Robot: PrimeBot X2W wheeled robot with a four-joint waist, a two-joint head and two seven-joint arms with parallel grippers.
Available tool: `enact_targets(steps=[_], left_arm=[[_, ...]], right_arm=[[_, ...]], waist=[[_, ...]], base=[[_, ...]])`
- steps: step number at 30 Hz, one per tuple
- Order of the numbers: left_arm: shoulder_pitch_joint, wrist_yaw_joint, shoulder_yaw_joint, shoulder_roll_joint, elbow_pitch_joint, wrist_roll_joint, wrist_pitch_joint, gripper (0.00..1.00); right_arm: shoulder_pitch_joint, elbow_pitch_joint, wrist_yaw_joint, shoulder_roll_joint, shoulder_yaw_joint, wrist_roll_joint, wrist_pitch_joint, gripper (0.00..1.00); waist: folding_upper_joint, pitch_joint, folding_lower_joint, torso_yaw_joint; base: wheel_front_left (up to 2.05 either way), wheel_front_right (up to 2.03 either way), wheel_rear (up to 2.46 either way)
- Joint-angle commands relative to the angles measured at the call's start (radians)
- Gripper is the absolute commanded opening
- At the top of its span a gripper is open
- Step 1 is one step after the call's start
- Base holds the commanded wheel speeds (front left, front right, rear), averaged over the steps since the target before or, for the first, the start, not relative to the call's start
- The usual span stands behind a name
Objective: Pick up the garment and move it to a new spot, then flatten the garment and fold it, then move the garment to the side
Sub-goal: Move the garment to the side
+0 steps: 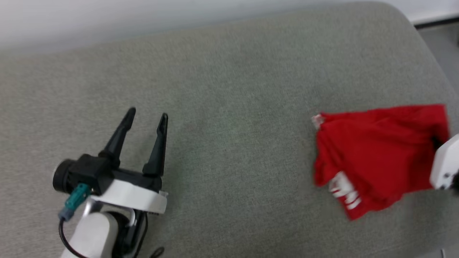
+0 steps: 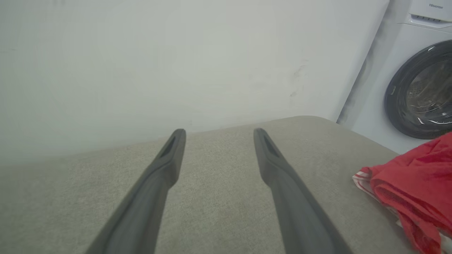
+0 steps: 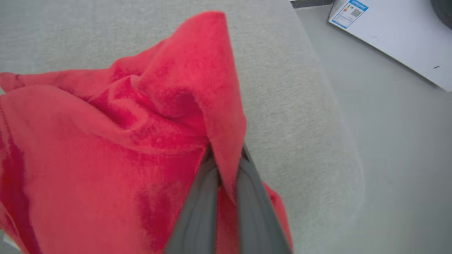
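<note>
1. Right pincer [image 3: 226,157] is clamped tight on a fold of the red garment [image 1: 376,150], which lies bunched at 3 o'clock on the grey worktop [image 1: 229,107].
2. Left pincer [image 1: 148,114], at 8 o'clock, gapes wide, holding nothing, well apart from the garment.

Garment [image 1: 376,150]: red cloth, matt, soft knit, faintly fuzzy up close; the white print on it looks flat. Upholstered surface [image 1: 229,89]: grey-green woven fabric, matt, fine rough weave. Left gripper [image 1: 147,116]: dark matt plastic, smooth; wrist shell [image 1: 129,197] is white smooth plastic with a slight sheen. Right gripper [image 3: 226,153]: same dark matt finish. Washing machine [image 2: 374,106]: white, smooth casing; its door [image 2: 423,91] is dark and glossy, with reflections. Wall [image 2: 176,63]: matt white, scuffed. Floor [image 3: 399,141]: grey, smooth.
</note>
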Motion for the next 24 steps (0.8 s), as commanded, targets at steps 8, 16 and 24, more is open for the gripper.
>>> enact_targets(steps=[8, 16, 24], left_arm=[[-0.158, -0.038, -0.015, 0.033, -0.066, 0.028, 0.023, 1.0], [-0.243, -0.06, -0.029, 0.035, -0.08, 0.038, 0.013, 1.0], [-0.228, -0.06, -0.037, 0.027, -0.037, 0.025, -0.001, 1.0]], right_arm=[[-0.247, 0.112, -0.001, -0.072, -0.188, -0.138, -0.043, 0.0], [-0.332, 0.17, -0.001, -0.06, -0.381, -0.289, -0.121, 0.0], [-0.338, 0.154, -0.001, 0.022, -0.504, -0.455, -0.284, 1.0]], waist=[[-0.0001, 0.248, -0.0001, 0.014], [-0.0001, 0.337, -0.0001, 0.059], [-0.0001, 0.298, -0.0001, 0.075]], base=[[0.0, 0.0, 0.0], [0.0, 0.0, 0.0], [0.0, 0.0, 0.0]])
